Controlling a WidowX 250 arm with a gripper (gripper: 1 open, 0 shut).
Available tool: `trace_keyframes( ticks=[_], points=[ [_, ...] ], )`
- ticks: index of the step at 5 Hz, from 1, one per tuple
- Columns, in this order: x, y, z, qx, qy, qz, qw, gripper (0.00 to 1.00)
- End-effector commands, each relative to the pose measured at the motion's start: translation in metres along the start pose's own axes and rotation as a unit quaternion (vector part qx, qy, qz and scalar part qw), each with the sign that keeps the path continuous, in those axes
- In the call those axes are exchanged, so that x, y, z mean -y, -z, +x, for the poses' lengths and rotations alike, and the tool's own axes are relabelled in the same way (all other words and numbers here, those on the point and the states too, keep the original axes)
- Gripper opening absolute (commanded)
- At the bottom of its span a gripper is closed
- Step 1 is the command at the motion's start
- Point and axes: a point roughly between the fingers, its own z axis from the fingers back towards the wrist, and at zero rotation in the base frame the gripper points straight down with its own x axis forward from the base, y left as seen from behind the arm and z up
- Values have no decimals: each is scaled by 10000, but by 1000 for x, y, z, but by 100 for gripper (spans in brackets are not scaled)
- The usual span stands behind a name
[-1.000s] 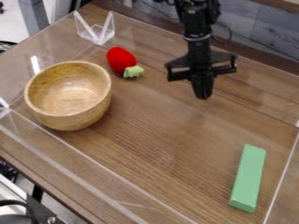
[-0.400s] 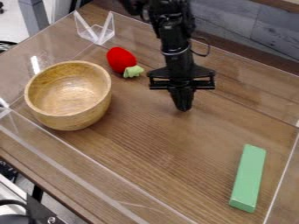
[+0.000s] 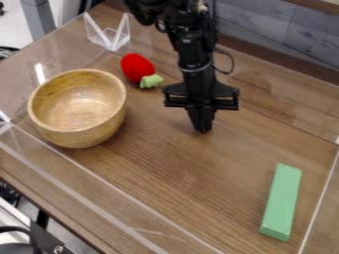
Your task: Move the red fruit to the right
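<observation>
Camera view: small matte red fruit (image 3: 137, 66), strawberry-shaped, with a green leafy cap pointing right, lying on the wooden surface (image 3: 199, 179) at upper left of centre. Sits just behind and right of the wooden bowl (image 3: 78, 106), near but apart from it, and in front of a clear plastic stand (image 3: 106, 32) at the back edge. Black claw (image 3: 200, 125) pointing down at the surface just right of the fruit, near its leafy cap but not touching; jaws pressed together, holding nothing. Long flat green block (image 3: 281, 201) lying well apart at lower right, near the clear wall.

Against the frame a second ago: claw now further left and lower, still about as far from the fruit, crossbar turned slightly. Fruit, bowl and green block in the same places as before
</observation>
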Motion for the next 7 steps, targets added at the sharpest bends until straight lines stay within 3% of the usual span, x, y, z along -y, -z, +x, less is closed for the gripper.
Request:
trace_keyframes(
  ticks=[1,2,3,4,6,7],
  points=[
    [8,-18,-3,330,367,32,9988,0],
    [11,-16,-13,320,600,117,9976,0],
    [11,-21,-18,302,862,188,9956,100],
    [11,-26,-23,272,1038,248,9939,100],
    [14,-31,-57,336,1398,349,9890,100],
    [20,-39,-57,362,1487,381,9875,100]
  ],
)
